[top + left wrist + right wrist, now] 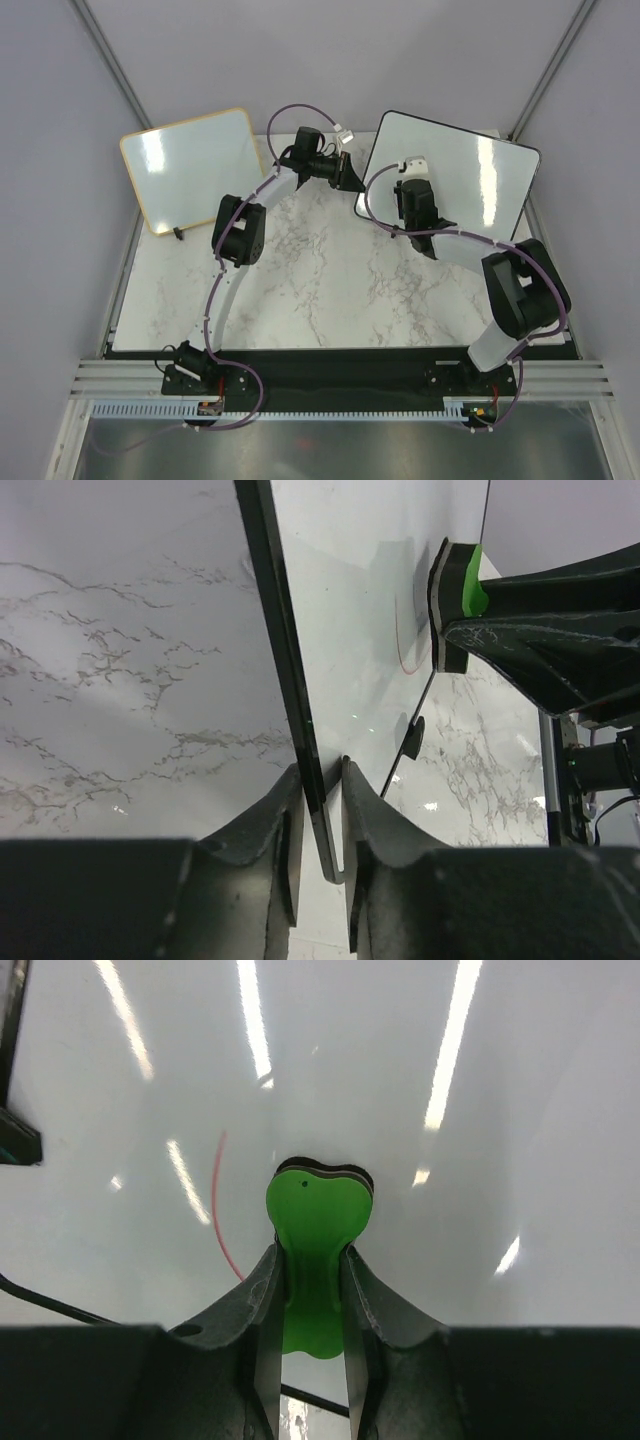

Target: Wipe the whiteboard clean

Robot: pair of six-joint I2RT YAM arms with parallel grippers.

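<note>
The whiteboard point(470, 180) with the thin black frame stands tilted at the back right. My left gripper point(354, 178) is shut on its left edge. In the left wrist view the fingers point(322, 780) straddle the black frame point(285, 650). My right gripper point(414, 196) is shut on a green eraser point(318, 1210) and presses it against the white surface point(420, 1080). A thin red curved line point(220, 1210) lies just left of the eraser. It also shows in the left wrist view point(400, 650), next to the eraser point(462, 590).
A second whiteboard with a tan wooden frame point(190, 165) lies at the back left of the marble tabletop point(330, 290). Grey walls close the cell on both sides. A small black foot point(411, 738) sticks out under the black-framed board.
</note>
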